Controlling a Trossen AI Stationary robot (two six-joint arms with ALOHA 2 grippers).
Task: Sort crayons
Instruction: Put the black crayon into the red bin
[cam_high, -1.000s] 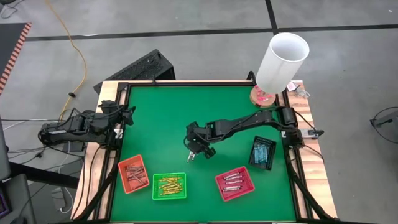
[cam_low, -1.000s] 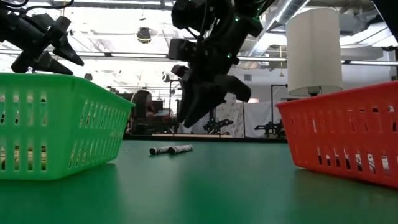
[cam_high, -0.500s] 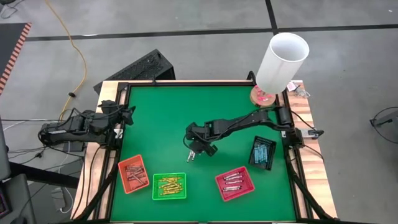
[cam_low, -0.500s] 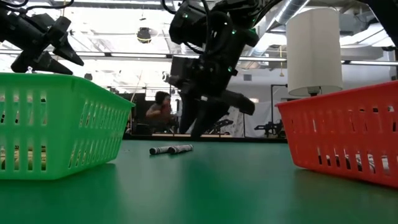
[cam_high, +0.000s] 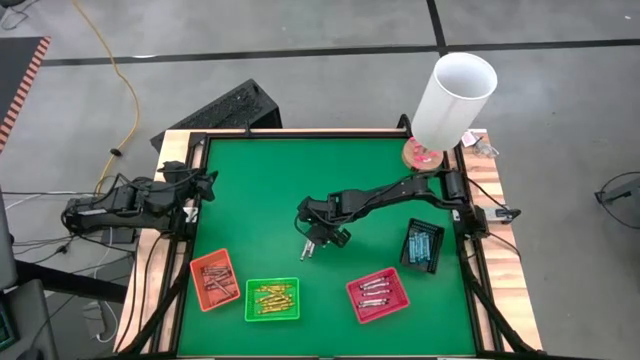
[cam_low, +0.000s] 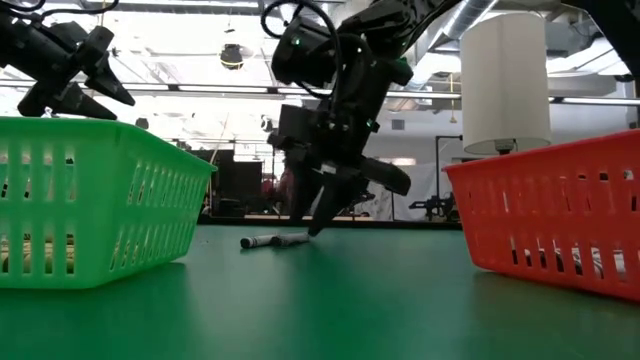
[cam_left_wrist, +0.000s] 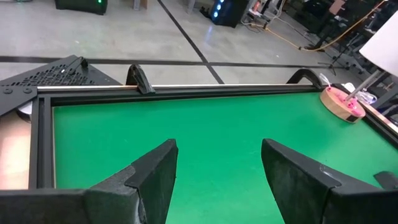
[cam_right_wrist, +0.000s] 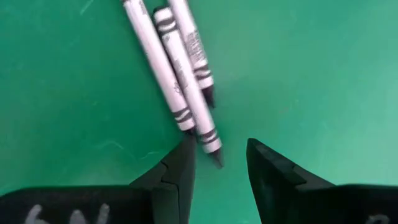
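Three silvery grey crayons (cam_right_wrist: 180, 74) lie side by side on the green mat (cam_high: 260, 190) near the table's middle; they also show as crayons (cam_high: 305, 250) from above and crayons (cam_low: 275, 241) at table height. My right gripper (cam_right_wrist: 217, 168) slants down over their far ends, open, with its fingers on either side of one crayon's dark tip (cam_right_wrist: 214, 152). From above, that gripper (cam_high: 313, 241) is just right of the crayons. My left gripper (cam_left_wrist: 217, 180) waits open at the table's left edge, well above the mat.
Along the near edge stand an orange tray (cam_high: 215, 280) of reddish-brown crayons, a green tray (cam_high: 272, 299) of yellow-gold ones and a red tray (cam_high: 378, 295) of grey ones. A black tray (cam_high: 422, 246) of light blue ones is at the right. A white cylinder (cam_high: 455, 95) stands at the far right corner.
My right gripper has sunk toward the mat until its fingertips reach the three grey crayons, and it has rolled about its own pointing line. The crayons lie where they were.
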